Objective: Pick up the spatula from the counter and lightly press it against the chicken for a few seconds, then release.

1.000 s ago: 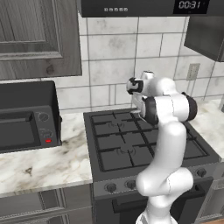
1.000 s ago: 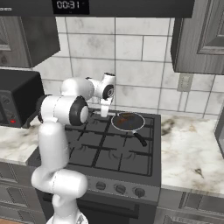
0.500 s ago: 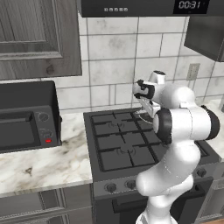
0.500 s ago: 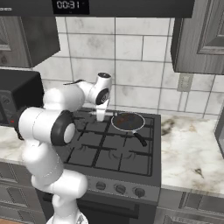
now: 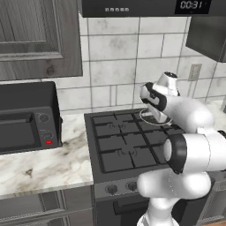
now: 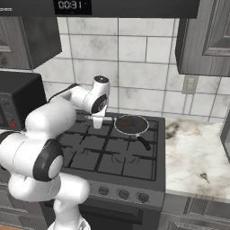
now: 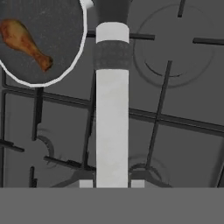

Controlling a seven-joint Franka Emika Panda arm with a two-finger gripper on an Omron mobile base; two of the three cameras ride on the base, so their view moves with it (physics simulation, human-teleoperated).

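Observation:
My gripper [image 7: 112, 183] is shut on the spatula [image 7: 112, 122], a white handle with a dark band that runs straight out from the fingers over the stove grates [image 7: 175, 131]. A browned chicken drumstick [image 7: 24, 41] lies in the dark, white-rimmed pan [image 7: 57, 22], off to the upper left of the spatula in the hand view and apart from it. In the right base view the gripper [image 6: 97, 117] hangs above the back burners with the spatula [image 6: 97, 123] roughly level, just left of the pan [image 6: 131, 130] holding the chicken [image 6: 130, 121].
The pan's dark handle [image 6: 144, 143] points toward the stove front. A black toaster oven [image 5: 26, 117] stands on the marble counter [image 5: 44, 165] left of the stove. More marble counter [image 6: 197, 150] lies to the right. The tiled wall is close behind.
The arm's elbow has swung down and toward the cameras, while the hand with the spatula has stayed beside the pan, shifting only slightly.

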